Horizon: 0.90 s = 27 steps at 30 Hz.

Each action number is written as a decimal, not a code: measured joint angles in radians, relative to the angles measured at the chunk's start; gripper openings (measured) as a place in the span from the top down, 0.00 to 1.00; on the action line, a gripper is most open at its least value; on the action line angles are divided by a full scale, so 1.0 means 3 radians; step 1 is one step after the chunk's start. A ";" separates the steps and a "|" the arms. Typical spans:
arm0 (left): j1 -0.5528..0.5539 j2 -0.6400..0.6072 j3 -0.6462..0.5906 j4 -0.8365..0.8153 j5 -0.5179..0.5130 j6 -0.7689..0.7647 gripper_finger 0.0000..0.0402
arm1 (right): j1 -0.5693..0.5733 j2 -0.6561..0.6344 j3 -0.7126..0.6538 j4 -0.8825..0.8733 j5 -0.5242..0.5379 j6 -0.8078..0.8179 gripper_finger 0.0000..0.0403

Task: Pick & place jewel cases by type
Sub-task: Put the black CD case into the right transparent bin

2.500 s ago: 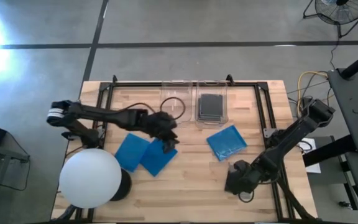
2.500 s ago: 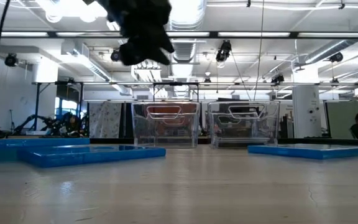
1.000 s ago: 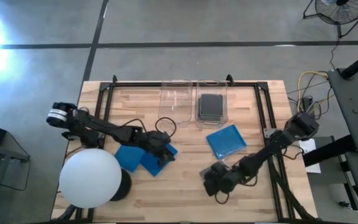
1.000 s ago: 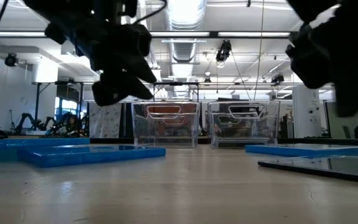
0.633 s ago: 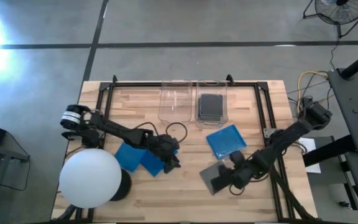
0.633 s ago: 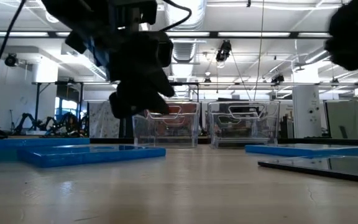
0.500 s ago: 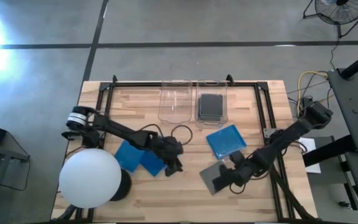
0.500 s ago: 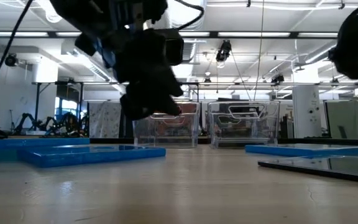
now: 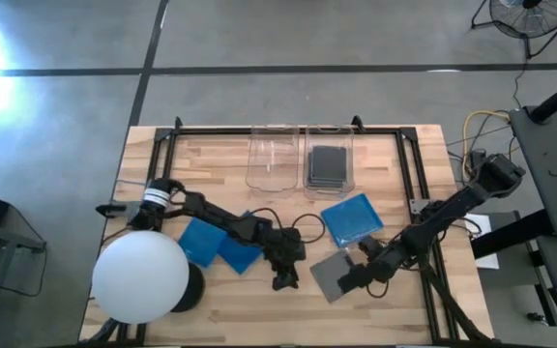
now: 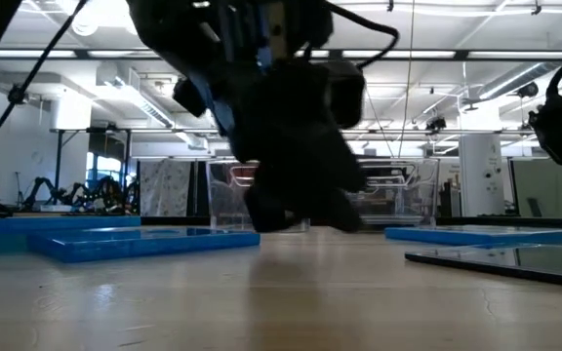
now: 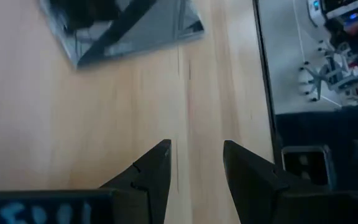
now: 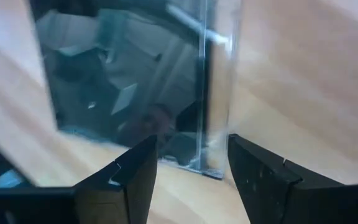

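Note:
A glossy dark grey jewel case [image 9: 327, 275] [image 10: 515, 261] [image 12: 129, 81] lies flat on the table near its near edge. My right gripper [image 9: 351, 280] [image 12: 191, 155] is open, its fingers on either side of that case's right edge and just above it. My left gripper [image 9: 283, 280] [image 11: 194, 149] is open and low over bare wood, left of the dark case [image 11: 126, 25]. Two blue cases [image 9: 201, 240] [image 9: 238, 254] lie side by side at the left, and a third blue case [image 9: 353, 218] lies right of centre. More dark cases [image 9: 328, 164] lie stacked in the right-hand clear bin.
Two clear bins [image 9: 272, 159] [image 9: 328, 145] stand at the far middle of the table inside a black frame [image 9: 288, 130]. A large white sphere [image 9: 141, 278] on a dark base fills the near left corner. Bare wood shows between the blue cases and the dark case.
My left gripper has moved from above the two blue cases toward the table's right and near edge, coming down low beside the dark case. My right gripper has come down a little and is still at the right edge of the dark case, which lies flat.

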 joint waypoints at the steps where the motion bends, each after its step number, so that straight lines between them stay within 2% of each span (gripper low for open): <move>1: 0.0001 0.0040 0.0032 -0.0011 -0.0001 -0.0001 0.68 | 0.0000 0.0013 -0.0026 0.0146 0.0002 -0.0011 0.53; 10: -0.0009 0.0427 0.0292 -0.0027 0.0006 -0.0059 0.68 | -0.0094 0.0427 -0.0058 0.1269 0.0084 -0.0068 0.53; 17: -0.0038 0.0557 0.0287 -0.0196 0.0064 -0.0009 0.68 | -0.0205 0.0703 0.0130 0.1307 0.0066 -0.0014 0.53; 21: -0.0045 0.0538 0.0286 -0.0287 0.0053 0.0067 0.68 | -0.0210 0.0706 0.0172 0.1318 0.0289 0.0124 0.53; 25: -0.0057 0.0536 0.0280 -0.0312 0.0023 0.0088 0.68 | -0.0257 0.0619 0.0221 0.1377 0.0827 -0.0123 0.53; 27: -0.0062 0.0536 0.0269 -0.0314 0.0016 0.0093 0.68 | -0.0260 0.0563 0.0288 0.1455 0.0950 -0.0234 0.53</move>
